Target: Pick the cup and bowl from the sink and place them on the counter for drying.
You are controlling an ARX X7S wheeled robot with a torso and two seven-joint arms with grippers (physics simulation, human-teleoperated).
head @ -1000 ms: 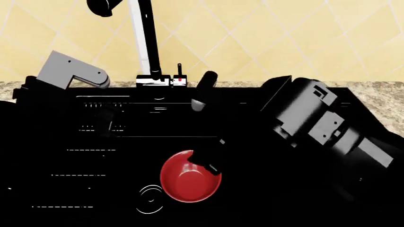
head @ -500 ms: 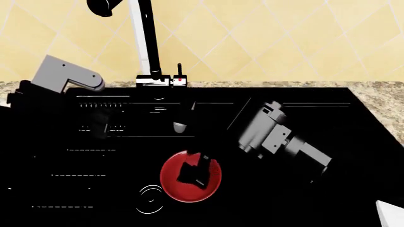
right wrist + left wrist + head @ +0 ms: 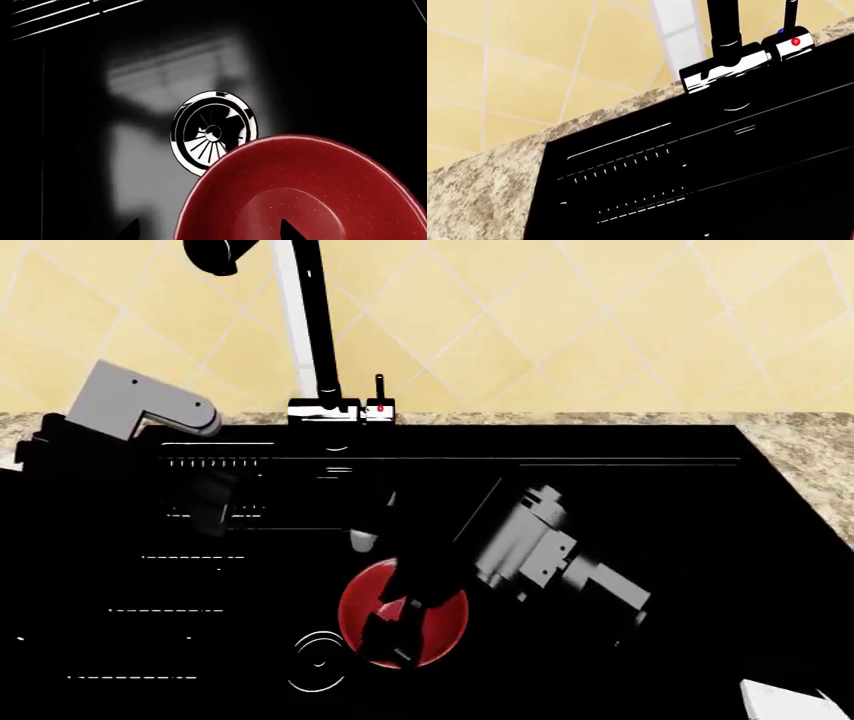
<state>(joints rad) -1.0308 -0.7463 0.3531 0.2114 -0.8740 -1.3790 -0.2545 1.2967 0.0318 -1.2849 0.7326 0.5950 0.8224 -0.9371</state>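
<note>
Below, right arm slanting down across black sink [image 3: 641, 490], right gripper [image 3: 398, 625] poised over red bowl [image 3: 447, 610], dark fingertips spread apart, bowl's rim between them. Bowl sitting on basin floor just beside round drain ring [image 3: 213, 132]. Left arm raised at far left near basin's back corner; left gripper's state impossible to tell. Behind, tall faucet [image 3: 304, 330], speckled granite counter [image 3: 801, 445], yellow diamond-tiled wall [image 3: 574, 320]. Cup not visible.
</note>
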